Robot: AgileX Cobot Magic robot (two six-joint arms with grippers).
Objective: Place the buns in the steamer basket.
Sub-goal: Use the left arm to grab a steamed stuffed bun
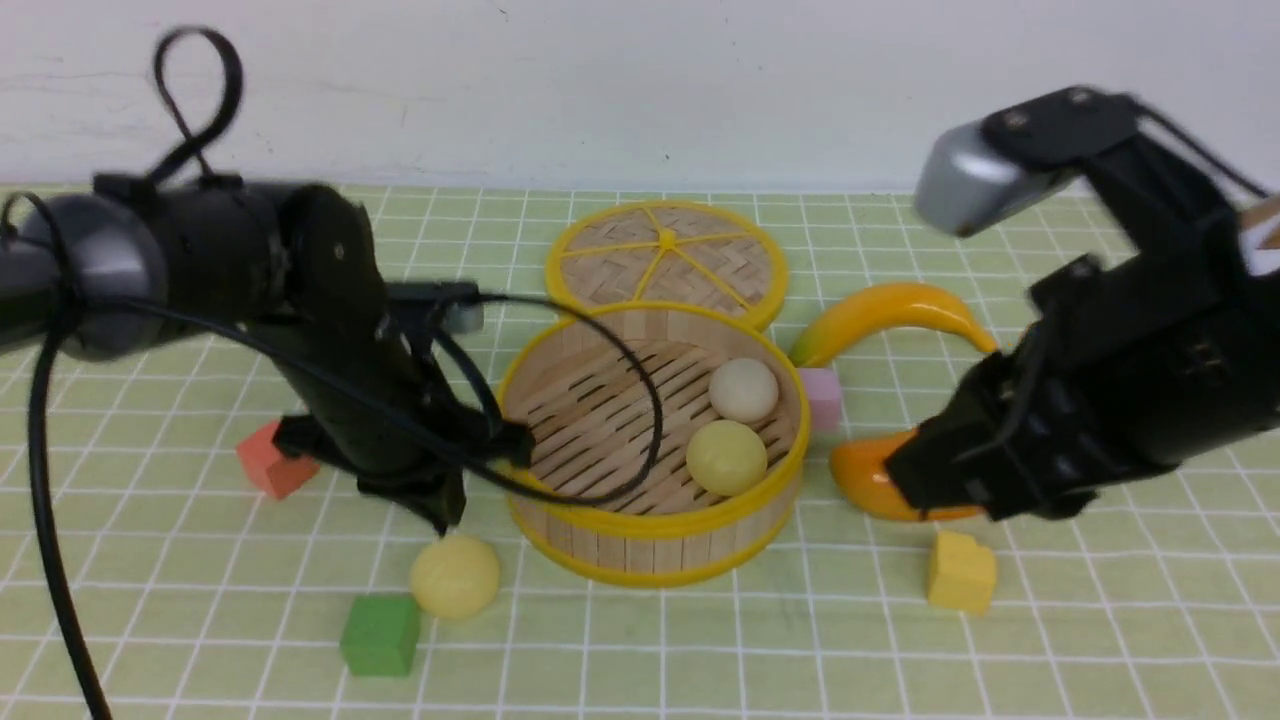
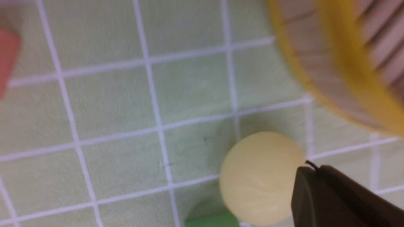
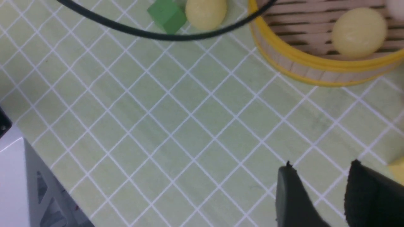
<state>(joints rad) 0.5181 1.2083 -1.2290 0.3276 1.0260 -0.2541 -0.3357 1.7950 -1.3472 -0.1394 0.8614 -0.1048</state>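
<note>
left gripper [image 1: 443, 512] jaws together, empty. pale yellow bun [image 1: 455, 575] sits on mat [image 1: 700, 650] just beside its tip, outside steamer basket [image 1: 655, 527]. right gripper [image 3: 322, 171] jaws apart, empty.

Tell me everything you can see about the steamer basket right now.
The steamer basket is round and bamboo-looking, with an upright slat wall, yellow rims and a slatted floor. It stands upright and uncovered on the green checked mat. Inside, toward its right, rest an off-white bun and a pale yellow bun. A black cable arcs across it.

Two buns [image 1: 743, 390] in steamer basket [image 1: 652, 532]
</note>
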